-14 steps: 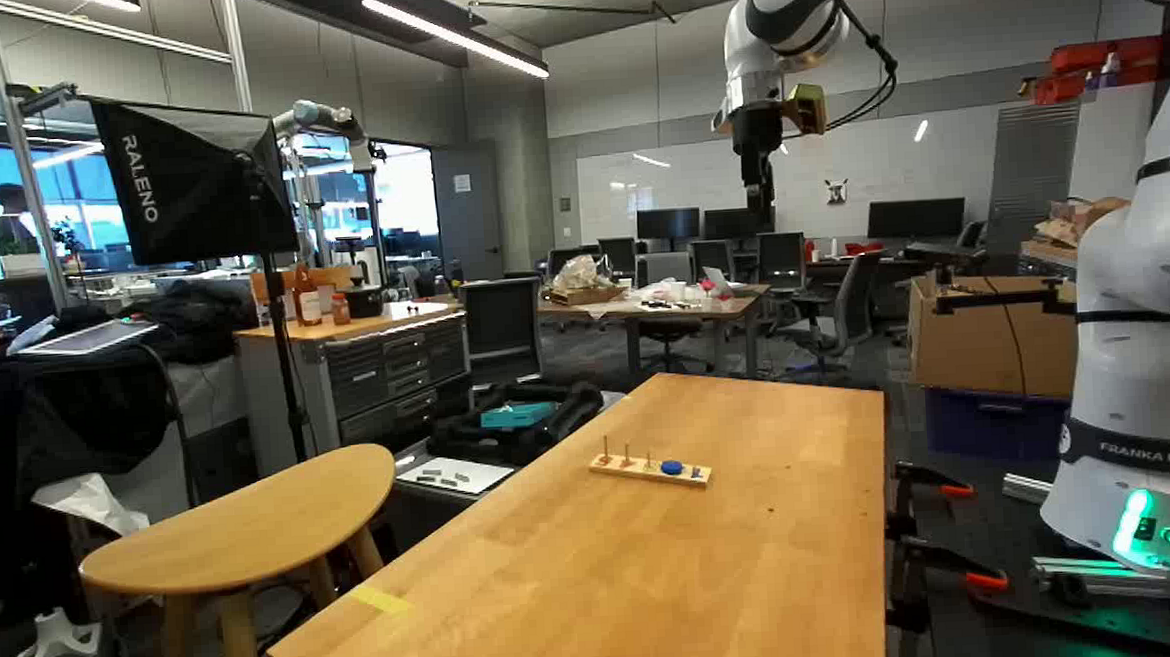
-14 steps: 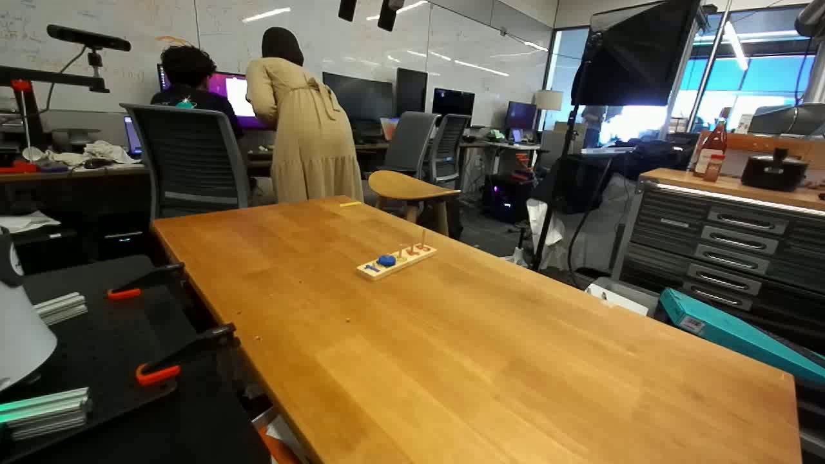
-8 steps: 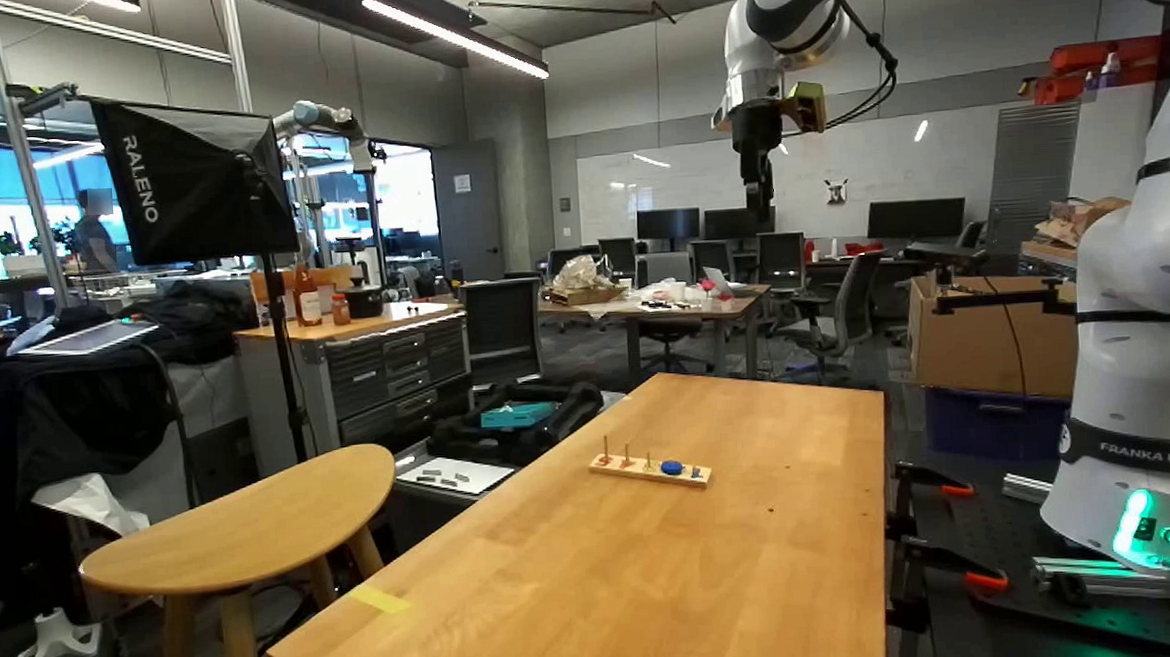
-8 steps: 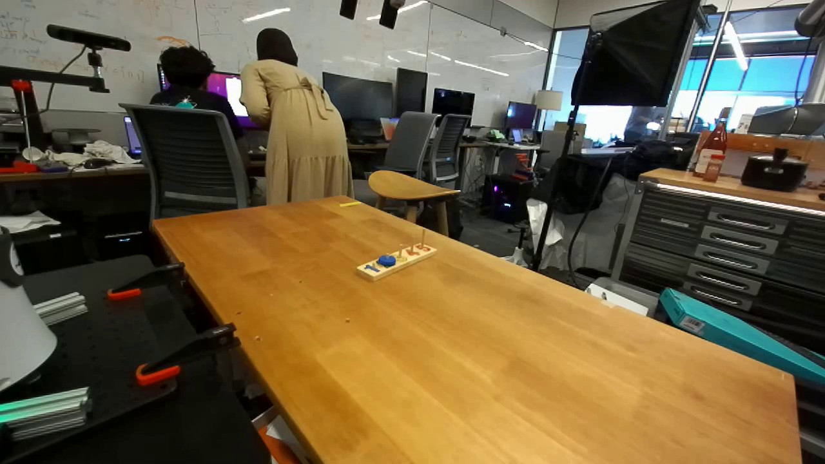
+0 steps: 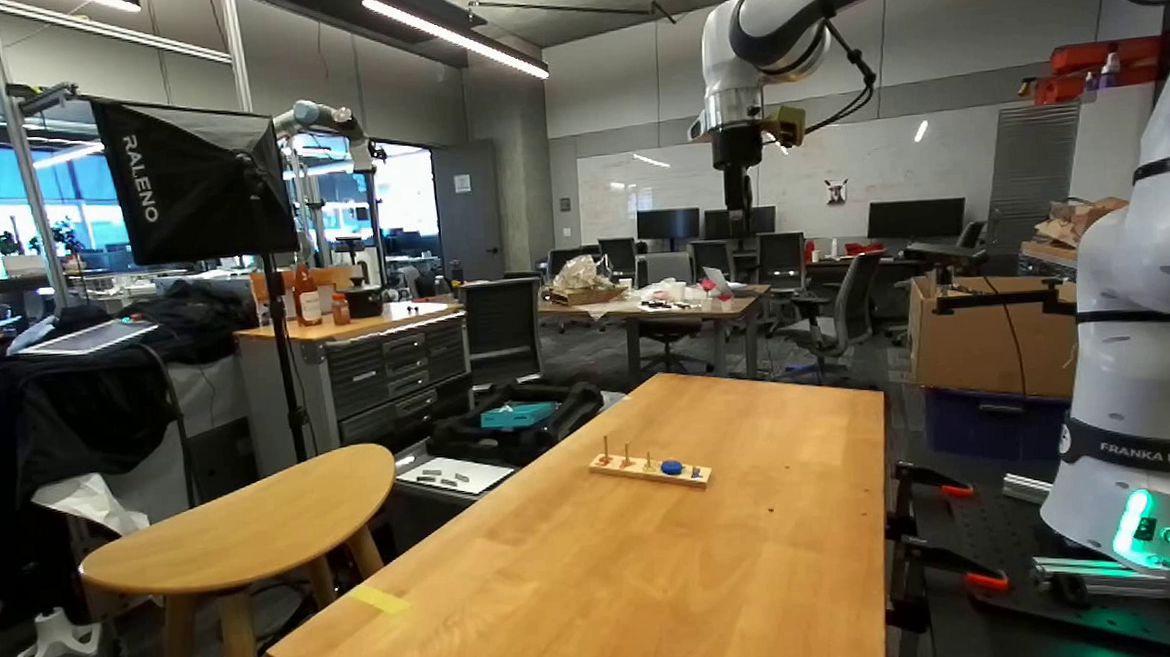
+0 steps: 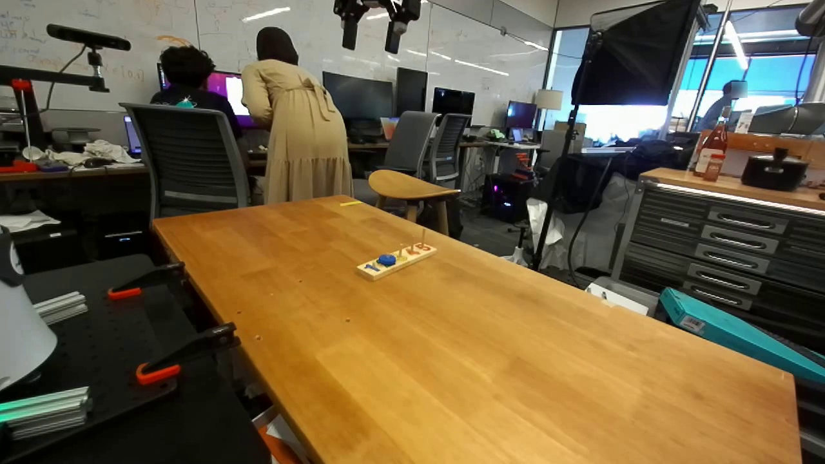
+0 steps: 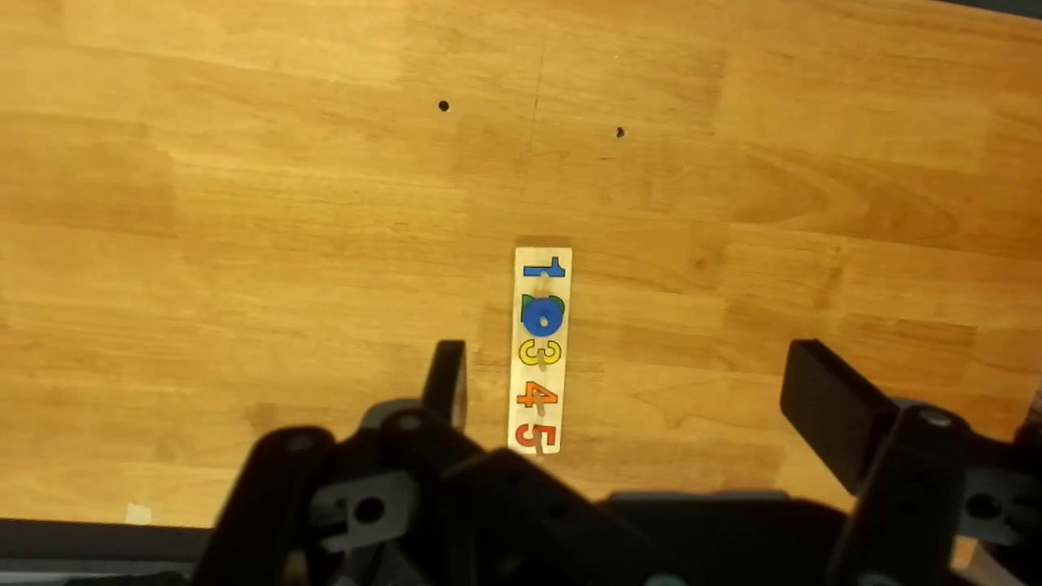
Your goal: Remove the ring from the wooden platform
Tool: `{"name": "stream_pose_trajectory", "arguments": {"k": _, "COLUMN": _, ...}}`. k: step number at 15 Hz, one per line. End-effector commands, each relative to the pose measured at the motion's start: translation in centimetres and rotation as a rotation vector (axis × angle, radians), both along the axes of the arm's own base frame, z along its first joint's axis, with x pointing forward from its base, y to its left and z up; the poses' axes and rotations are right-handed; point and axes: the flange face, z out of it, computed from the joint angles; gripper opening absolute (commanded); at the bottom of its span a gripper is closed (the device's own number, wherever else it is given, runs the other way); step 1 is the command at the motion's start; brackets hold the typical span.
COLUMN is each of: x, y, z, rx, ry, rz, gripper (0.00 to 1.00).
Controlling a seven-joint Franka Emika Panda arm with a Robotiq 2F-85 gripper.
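The blue ring (image 7: 534, 314) sits around a peg (image 7: 544, 321) on the wooden board (image 7: 556, 374) — well below the gripper (image 6: 371, 42), jaws wide apart.

One ring (image 7: 532, 318), five pegs (image 7: 540, 405)

The arm (image 5: 1157, 253) has rounded white housings (image 5: 1135, 380) with narrow black bands (image 5: 1143, 316); its black base collar (image 5: 1142, 454), marked FRANKA EMIKA, sits above a green light strip (image 5: 1133, 523). A black cable (image 5: 868, 75) loops right of the yellowish wrist box (image 5: 786, 126). The gripper (image 7: 631, 378) is black; its grey plates (image 7: 399, 492) have dark round centres.
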Motion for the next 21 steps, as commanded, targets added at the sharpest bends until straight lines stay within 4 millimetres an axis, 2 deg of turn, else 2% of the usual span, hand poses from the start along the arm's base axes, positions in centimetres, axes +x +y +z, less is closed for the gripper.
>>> {"name": "stream_pose_trajectory", "arguments": {"k": 1, "x": 3.3, "y": 3.7, "z": -2.9, "rx": -0.094, "ry": -0.029, "rz": 0.054, "gripper": 1.0}}
{"name": "stream_pose_trajectory", "arguments": {"k": 5, "x": 6.9, "y": 5.2, "z": -7.1, "rx": -0.137, "ry": -0.058, "rz": 0.096, "gripper": 1.0}}
{"name": "stream_pose_trajectory", "arguments": {"k": 8, "x": 9.1, "y": 4.6, "z": -11.8, "rx": -0.131, "ry": -0.055, "rz": 0.088, "gripper": 1.0}}
{"name": "stream_pose_trajectory", "arguments": {"k": 11, "x": 10.6, "y": 4.5, "z": -16.8, "rx": -0.125, "ry": -0.027, "rz": 0.078, "gripper": 1.0}}
{"name": "stream_pose_trajectory", "arguments": {"k": 14, "x": 10.9, "y": 4.1, "z": -21.6, "rx": -0.123, "ry": 0.031, "rz": 0.069, "gripper": 1.0}}
{"name": "stream_pose_trajectory", "arguments": {"k": 15, "x": 9.7, "y": 4.5, "z": -20.0, "rx": -0.108, "ry": 0.024, "rz": 0.082, "gripper": 1.0}}
{"name": "stream_pose_trajectory", "arguments": {"k": 16, "x": 9.7, "y": 4.5, "z": -21.2, "rx": -0.107, "ry": 0.042, "rz": 0.083, "gripper": 1.0}}
{"name": "stream_pose_trajectory", "arguments": {"k": 17, "x": 9.7, "y": 4.5, "z": -21.6, "rx": -0.107, "ry": 0.049, "rz": 0.084, "gripper": 1.0}}
{"name": "stream_pose_trajectory", "arguments": {"k": 19, "x": 9.7, "y": 4.6, "z": -21.3, "rx": -0.107, "ry": 0.042, "rz": 0.084, "gripper": 1.0}}
{"name": "stream_pose_trajectory", "arguments": {"k": 21, "x": 9.4, "y": 4.5, "z": -23.1, "rx": -0.124, "ry": 0.028, "rz": 0.084, "gripper": 1.0}}
